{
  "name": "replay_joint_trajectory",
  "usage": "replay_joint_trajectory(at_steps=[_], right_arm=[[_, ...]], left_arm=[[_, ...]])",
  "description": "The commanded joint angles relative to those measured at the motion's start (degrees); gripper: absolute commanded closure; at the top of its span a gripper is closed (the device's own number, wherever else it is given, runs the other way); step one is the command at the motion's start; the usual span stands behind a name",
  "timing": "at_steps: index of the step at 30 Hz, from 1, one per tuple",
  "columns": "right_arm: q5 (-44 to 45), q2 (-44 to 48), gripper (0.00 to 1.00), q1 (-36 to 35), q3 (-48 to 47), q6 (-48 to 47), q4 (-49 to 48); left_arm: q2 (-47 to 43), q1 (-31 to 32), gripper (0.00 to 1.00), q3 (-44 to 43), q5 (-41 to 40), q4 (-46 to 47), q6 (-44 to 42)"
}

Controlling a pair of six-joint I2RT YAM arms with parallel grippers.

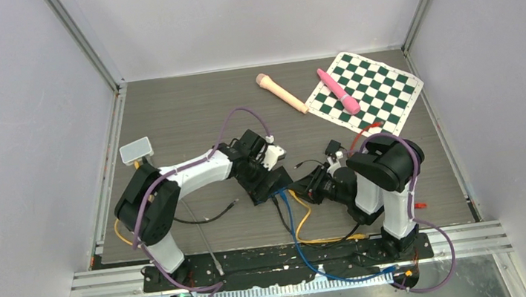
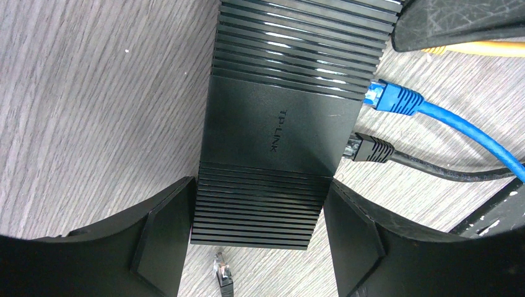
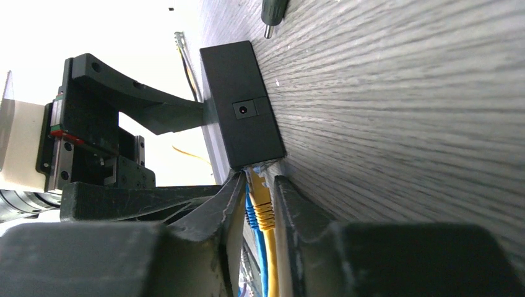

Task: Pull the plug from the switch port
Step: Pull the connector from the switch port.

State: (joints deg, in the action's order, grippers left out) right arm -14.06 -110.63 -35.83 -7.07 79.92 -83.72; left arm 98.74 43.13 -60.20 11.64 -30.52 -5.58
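Observation:
The black TP-Link switch (image 2: 278,124) lies flat on the table, and my left gripper (image 2: 260,198) is shut on it, one finger against each long side. A blue plug (image 2: 393,99) and a black plug (image 2: 371,148) sit in ports on its right edge. In the right wrist view the switch (image 3: 244,111) has a yellow plug (image 3: 263,204) in its end port. My right gripper (image 3: 259,179) is closing on the yellow plug, with the blue cable just beside it. From above, both grippers meet at the switch (image 1: 264,182).
A loose black plug (image 2: 221,275) lies on the table just below the switch. Yellow, blue and black cables (image 1: 302,222) trail toward the near edge. At the back right are a checkered mat (image 1: 366,92), a pink tool (image 1: 338,91) and a beige tool (image 1: 282,92).

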Motion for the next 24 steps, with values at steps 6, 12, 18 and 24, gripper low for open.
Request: replay_joint_trajectory(at_steps=[6,12,18,24], right_arm=[[0.83,0.96,0.95,-0.37,-0.69,-1.85,2.34],[-4.29,3.99,0.95,-0.43,-0.5,-7.62,7.47],[-10.0,4.01,0.95,-0.99,1.37,-11.82,8.05],[-12.04,3.07,0.95,-1.08,4.53,-13.08,4.17]], left_arm=[[-1.48,0.37,0.5,0.8,3.65,1.8,-0.42],[-1.54,0.37,0.54,1.35,0.7,2.7,0.89],[-1.04,0.15,0.55,1.33,-1.14,3.42,1.87],[-0.27,-0.14,0.57,0.93,-1.96,3.28,2.48]])
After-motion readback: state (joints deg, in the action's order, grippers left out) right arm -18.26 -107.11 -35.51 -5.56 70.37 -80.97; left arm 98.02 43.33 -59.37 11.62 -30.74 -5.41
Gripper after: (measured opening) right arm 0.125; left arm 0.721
